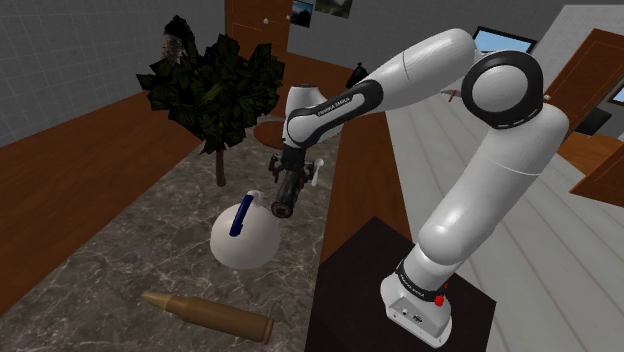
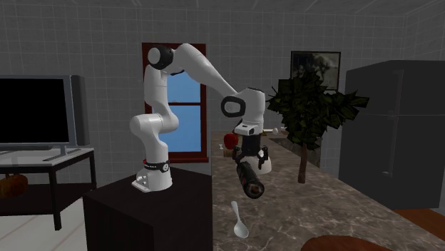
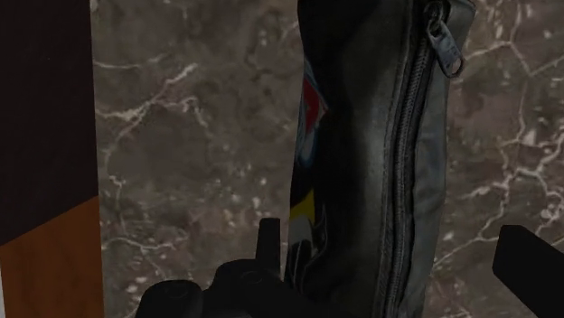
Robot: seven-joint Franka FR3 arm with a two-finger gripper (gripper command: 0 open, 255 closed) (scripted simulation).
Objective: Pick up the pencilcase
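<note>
Marble table (image 1: 120,250), shoulder view: a round white jug (image 1: 243,243) with a blue handle stands just left of the black tool (image 1: 291,176). The tool is open around a dark zippered pencilcase (image 2: 250,182), which lies on the table.

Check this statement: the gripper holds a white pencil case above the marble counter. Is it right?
No: the pencil case is dark, not white, as the wrist view shows. The gripper does not hold it yet; it lies on the marble counter.

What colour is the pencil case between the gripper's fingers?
The pencil case is dark grey to black, with red, blue and yellow marks; clearest in the wrist view.
</note>
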